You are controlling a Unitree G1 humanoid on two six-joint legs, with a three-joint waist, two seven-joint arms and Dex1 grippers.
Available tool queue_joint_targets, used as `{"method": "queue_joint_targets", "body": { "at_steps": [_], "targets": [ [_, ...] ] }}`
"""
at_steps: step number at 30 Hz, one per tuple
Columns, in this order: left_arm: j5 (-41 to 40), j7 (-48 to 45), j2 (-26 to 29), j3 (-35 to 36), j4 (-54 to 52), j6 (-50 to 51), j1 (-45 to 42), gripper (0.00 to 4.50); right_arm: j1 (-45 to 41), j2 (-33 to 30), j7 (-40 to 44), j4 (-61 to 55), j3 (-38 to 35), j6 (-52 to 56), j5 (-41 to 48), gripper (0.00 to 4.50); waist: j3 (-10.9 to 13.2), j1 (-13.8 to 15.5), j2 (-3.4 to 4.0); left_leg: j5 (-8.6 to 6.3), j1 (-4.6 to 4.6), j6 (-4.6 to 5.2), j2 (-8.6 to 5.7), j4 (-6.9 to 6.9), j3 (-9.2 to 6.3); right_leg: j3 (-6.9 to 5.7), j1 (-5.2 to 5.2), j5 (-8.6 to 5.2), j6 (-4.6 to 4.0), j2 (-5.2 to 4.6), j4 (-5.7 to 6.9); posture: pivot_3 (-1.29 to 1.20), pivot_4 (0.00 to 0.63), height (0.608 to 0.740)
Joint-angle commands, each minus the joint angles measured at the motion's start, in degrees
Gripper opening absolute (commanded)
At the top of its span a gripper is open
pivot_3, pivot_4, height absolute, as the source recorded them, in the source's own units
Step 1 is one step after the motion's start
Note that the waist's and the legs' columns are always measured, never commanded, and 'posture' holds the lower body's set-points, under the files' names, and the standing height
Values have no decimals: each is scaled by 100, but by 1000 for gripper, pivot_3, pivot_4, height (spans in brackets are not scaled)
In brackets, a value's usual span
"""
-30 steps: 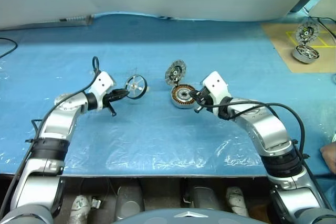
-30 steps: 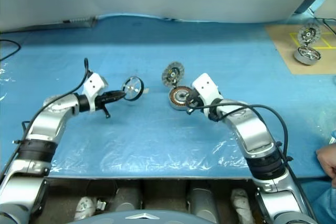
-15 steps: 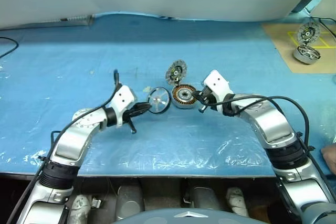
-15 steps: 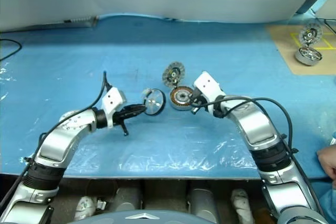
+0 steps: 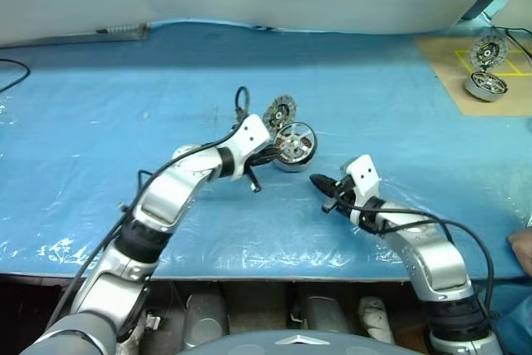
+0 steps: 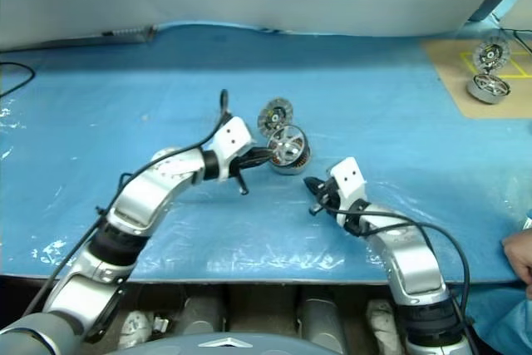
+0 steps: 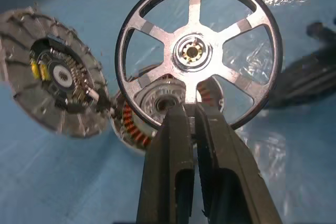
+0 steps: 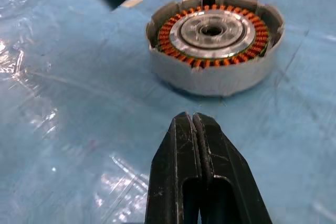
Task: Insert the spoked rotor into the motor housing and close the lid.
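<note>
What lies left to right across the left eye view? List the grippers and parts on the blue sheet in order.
left gripper → spoked rotor that it holds → right gripper, apart from the parts → second motor unit on the brown board. The open lid and motor housing overlap the rotor, so I leave them unranked.

- The rotor (image 7: 198, 53) has a dark rim, shiny silver spokes and a brass-toned hub centre.
- The housing (image 8: 215, 43) is silver-grey, with a ring of copper-orange windings.
- The lid (image 7: 52, 74) is grey with radial segments and a dark centre.
- The fingers (image 8: 181, 171) are black.
- The tabletop (image 5: 125, 81) is blue.
- The board (image 5: 453, 60) is brown with yellow lines.
</note>
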Motion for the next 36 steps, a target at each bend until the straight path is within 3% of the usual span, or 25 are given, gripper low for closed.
{"method": "queue_joint_targets", "body": {
  "at_steps": [1,10,27,36],
  "targets": [
    [239,236,-221,-124,265,-14,-332,22,51,36,-133,-265,-80,-149,23,0,0,-11,0,0,-4,0,1,0,0,0,0,0,0,1,0,0,150,740],
    [737,606,-598,-307,1042,68,-738,22,133,1,-212,-256,-51,-182,29,0,-1,7,1,0,-17,0,0,-1,-10,-8,-1,0,3,2,-4,0,150,740],
    [686,425,-489,-285,403,1021,-729,22,-18,602,-508,244,-581,-942,263,0,0,7,1,0,-22,1,2,0,-11,-13,-1,0,2,0,-4,0,150,740],
    [702,382,-434,-321,400,1320,-843,22,130,673,-530,625,-396,-1475,-25,0,0,1,2,0,-22,1,2,0,-11,-15,-1,0,2,-1,-4,0,150,740]
  ]
}}
